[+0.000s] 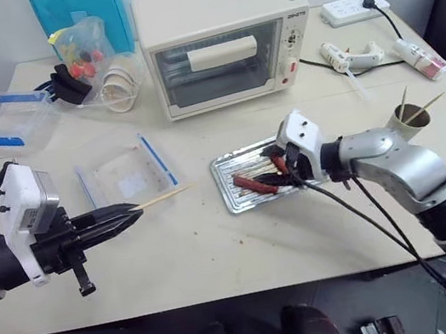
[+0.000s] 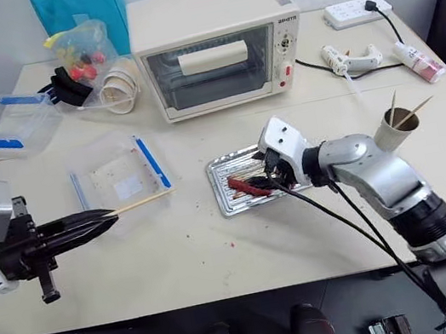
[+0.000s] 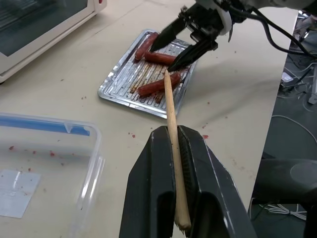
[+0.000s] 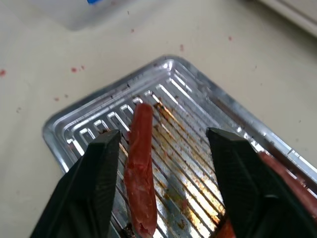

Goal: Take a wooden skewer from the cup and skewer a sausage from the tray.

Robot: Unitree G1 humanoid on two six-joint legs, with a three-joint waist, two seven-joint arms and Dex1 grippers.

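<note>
right wrist view: my right gripper (image 4: pixel 163 163) hangs low over the tray (image 4: pixel 208 94), fingers spread, one sausage (image 4: pixel 141 168) lying between them and not yet pinched; it lies close beside one finger and well clear of the other. left wrist view: my left gripper (image 3: pixel 176 163) is pressed together on the wooden skewer (image 3: pixel 173 129), whose free end points toward the tray and stops short of it. left eye view: taking the tray as landmark, the left gripper holds its skewer well off the tray's left side, above bare table (image 1: pixel 179 261); the cup (image 1: pixel 411 118) with the spare skewers stands off the tray's right side, beyond my right arm; the toaster oven (image 1: pixel 223 41) sits behind the tray; a clear plastic box (image 1: pixel 125 175) lies to its left, near the skewer's tip. two other sausages lie in the tray beside the framed one.

step in hand, as i judge it: the skewer is already taken; the sausage is being secured. the next move calls for closing the right fingers squarely on the sausage so that it cannot roll, then bringing the skewer tip in line with the sausage's end and pushing along its length, not across.
</note>
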